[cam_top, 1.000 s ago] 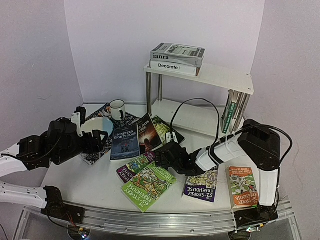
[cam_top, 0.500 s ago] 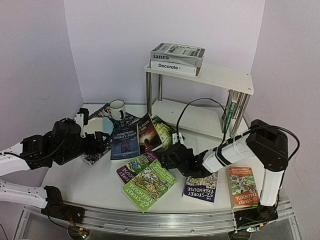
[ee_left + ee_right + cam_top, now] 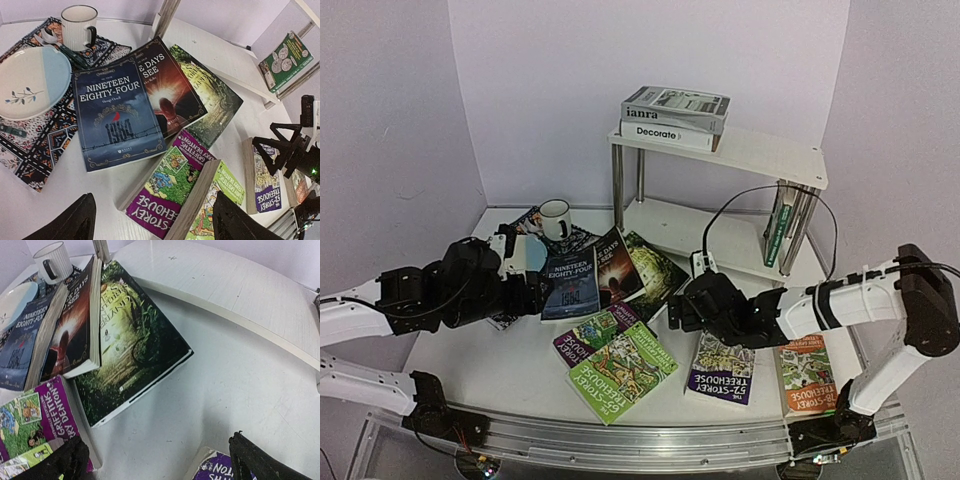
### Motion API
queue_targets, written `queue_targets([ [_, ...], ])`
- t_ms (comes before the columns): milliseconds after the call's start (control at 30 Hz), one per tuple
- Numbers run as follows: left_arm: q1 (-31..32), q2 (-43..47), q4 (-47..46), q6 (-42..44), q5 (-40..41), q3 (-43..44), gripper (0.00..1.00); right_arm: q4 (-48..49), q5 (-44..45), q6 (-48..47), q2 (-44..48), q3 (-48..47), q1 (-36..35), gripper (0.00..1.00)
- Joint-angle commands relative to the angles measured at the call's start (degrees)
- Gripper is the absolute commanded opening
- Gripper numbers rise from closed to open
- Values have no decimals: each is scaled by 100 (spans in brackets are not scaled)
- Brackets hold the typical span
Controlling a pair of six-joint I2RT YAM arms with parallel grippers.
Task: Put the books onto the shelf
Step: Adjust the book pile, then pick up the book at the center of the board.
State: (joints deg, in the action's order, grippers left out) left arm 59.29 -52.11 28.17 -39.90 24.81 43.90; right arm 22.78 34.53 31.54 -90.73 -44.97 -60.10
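Hovering low over a scatter of paperbacks, my right gripper (image 3: 160,460) has its jaws spread wide and holds nothing. Beneath it lies a green forest-cover novel (image 3: 130,345), glossy and flat on the white table (image 3: 500,370), with one corner near the lower board of the shelf (image 3: 770,158). I judge it the easiest book for this arm to reach.

My left gripper (image 3: 155,220) is also wide open and empty, poised above the overlapping pile. A navy Nineteen Eighty-Four (image 3: 117,117) rests partly on a patterned placemat (image 3: 30,150) and laps over a red-black novel (image 3: 167,90), which in turn laps over the forest cover. Nearer me, a green Treehouse book (image 3: 620,375) lies on a purple Treehouse book (image 3: 167,187). Lapped like roof tiles, they have raised edges, which should give my fingers a way under.

The shelf is two matte white boards on chrome tube legs. Its top board carries a white Decorate book (image 3: 665,133) with a grey book (image 3: 675,103) flat on it. A green book (image 3: 780,225) stands upright on the lower board against the right legs. A 52-Storey Treehouse (image 3: 722,368) and an orange Treehouse book (image 3: 804,372) lie flat beside each other near my right base. A ribbed ceramic mug (image 3: 556,218) and a pale plate (image 3: 30,82) sit on the placemat.
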Motion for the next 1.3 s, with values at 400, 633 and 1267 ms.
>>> queue_targets([
  [400,-5,-1227,-2014,-685,-1908,-477,81,-2421,-878,-48,1352,404,-21,98],
  [633,4,-1649,-2454,-780,-2286,-527,81,-2888,-650,443,1987,825,-13,98],
  [1267,240,-2990,-3245,-629,-3313,132,79,-3161,-3641,1823,2828,1813,1115,94],
])
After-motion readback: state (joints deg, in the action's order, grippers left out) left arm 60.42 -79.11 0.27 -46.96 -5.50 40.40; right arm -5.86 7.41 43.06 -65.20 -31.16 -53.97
